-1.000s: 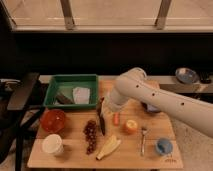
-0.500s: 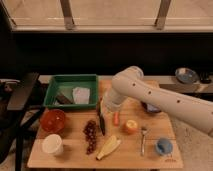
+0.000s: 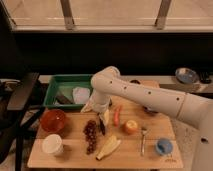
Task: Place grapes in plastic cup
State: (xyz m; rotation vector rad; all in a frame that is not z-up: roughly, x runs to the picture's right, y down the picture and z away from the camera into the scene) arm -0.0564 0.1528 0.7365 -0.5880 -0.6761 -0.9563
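Note:
The grapes [image 3: 90,135], a long dark reddish-brown bunch, lie on the wooden table [image 3: 75,157] left of centre. The light-blue plastic cup [image 3: 163,146] stands near the table's front right corner. My gripper [image 3: 102,124] hangs from the white arm just right of the top of the bunch, its dark fingers pointing down close to the table, beside the grapes and apart from the cup.
A green tray [image 3: 70,91] sits at the back left. A red bowl [image 3: 54,120] and a cream-white mug [image 3: 52,144] stand at the left. A banana [image 3: 109,147], an orange carrot [image 3: 117,115], an orange fruit [image 3: 131,126] and a fork [image 3: 143,140] lie around the centre.
The arm has shifted slightly left and lowered, bringing the gripper closer to the grapes. Nothing on the table has moved.

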